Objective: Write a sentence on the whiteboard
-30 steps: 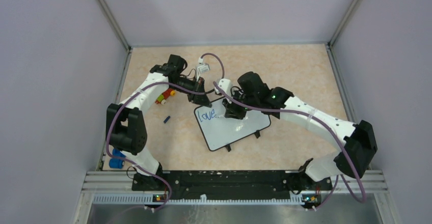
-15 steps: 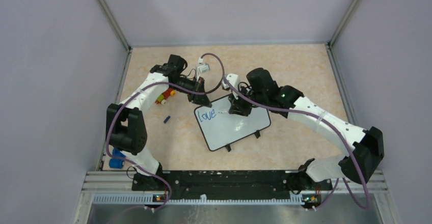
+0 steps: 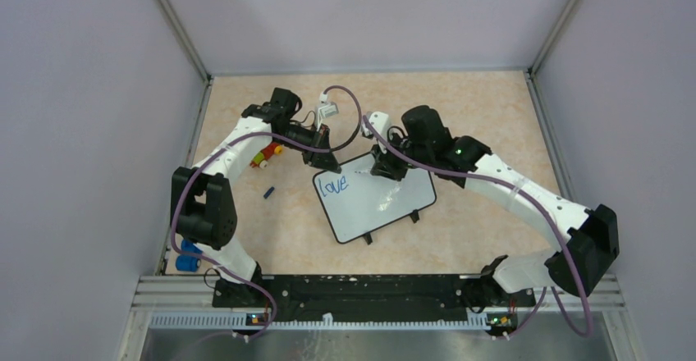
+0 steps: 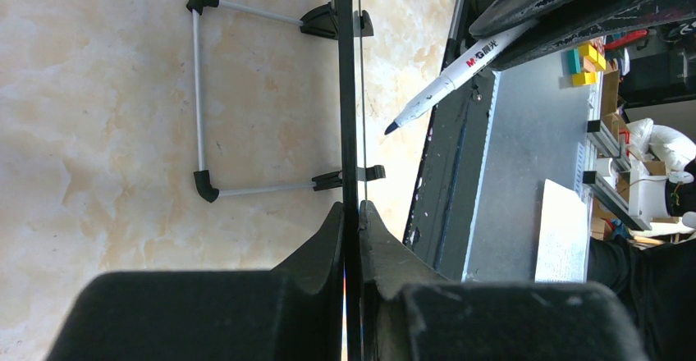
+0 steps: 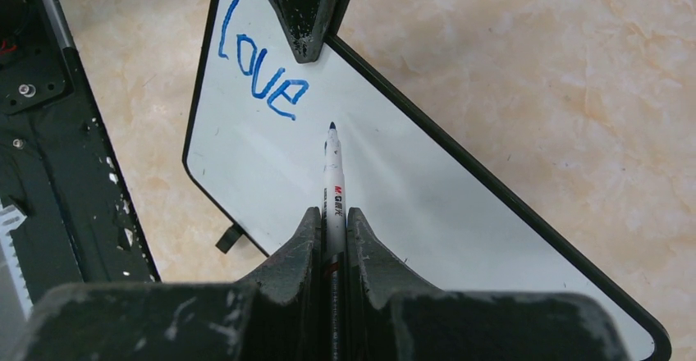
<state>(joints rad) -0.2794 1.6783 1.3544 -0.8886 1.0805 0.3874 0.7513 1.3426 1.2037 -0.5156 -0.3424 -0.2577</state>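
Observation:
The whiteboard (image 3: 377, 201) stands tilted on the table. It shows white in the right wrist view (image 5: 410, 197) and edge-on in the left wrist view (image 4: 346, 90). Blue lettering (image 3: 333, 185) reads only "love"; the right wrist view shows it too (image 5: 258, 70). My left gripper (image 3: 325, 162) is shut on the board's far left edge (image 4: 351, 217). My right gripper (image 3: 386, 170) is shut on a white marker (image 5: 333, 180), tip held just right of the word, touching or just off the board. The marker also shows in the left wrist view (image 4: 451, 78).
A small blue cap (image 3: 268, 192) lies on the table left of the board. Red and yellow objects (image 3: 264, 156) sit under the left arm. Blue items (image 3: 189, 256) lie near the left base. Grey walls enclose the table. The board's wire feet (image 4: 201, 102) rest on the table.
My right gripper has moved with the marker from low over the board up and to the right, towards the board's far edge. The left gripper and board have not moved.

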